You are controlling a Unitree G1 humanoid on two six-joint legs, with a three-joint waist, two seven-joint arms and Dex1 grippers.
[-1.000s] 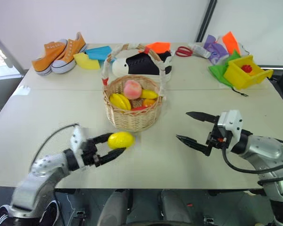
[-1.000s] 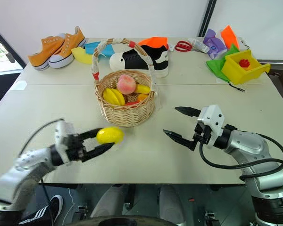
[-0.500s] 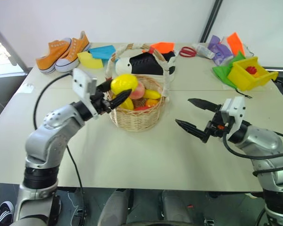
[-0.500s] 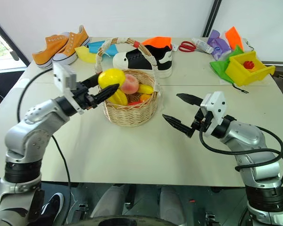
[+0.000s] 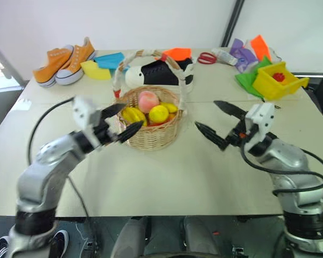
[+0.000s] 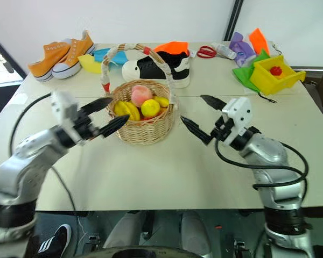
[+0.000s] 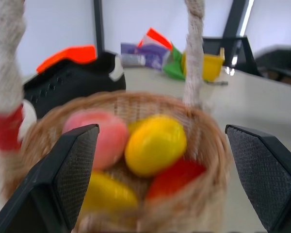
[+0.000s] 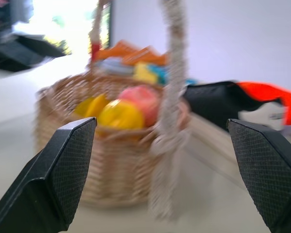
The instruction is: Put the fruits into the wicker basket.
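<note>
Lemon (image 5: 158, 113) and peach (image 5: 148, 100) lie inside the wicker basket (image 5: 151, 134), mid-counter toward the far edge. Left pincer (image 5: 124, 119), fingers apart and empty, sits just beside the basket's left rim. Right pincer (image 5: 217, 123), fingers spread, empty, hovers near its right side.

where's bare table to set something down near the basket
Free: the near table in front of the wicker basket, between the left gripper and right gripper. Crowded: the far edge, with orange sneakers, black shoe and yellow bin.
</note>
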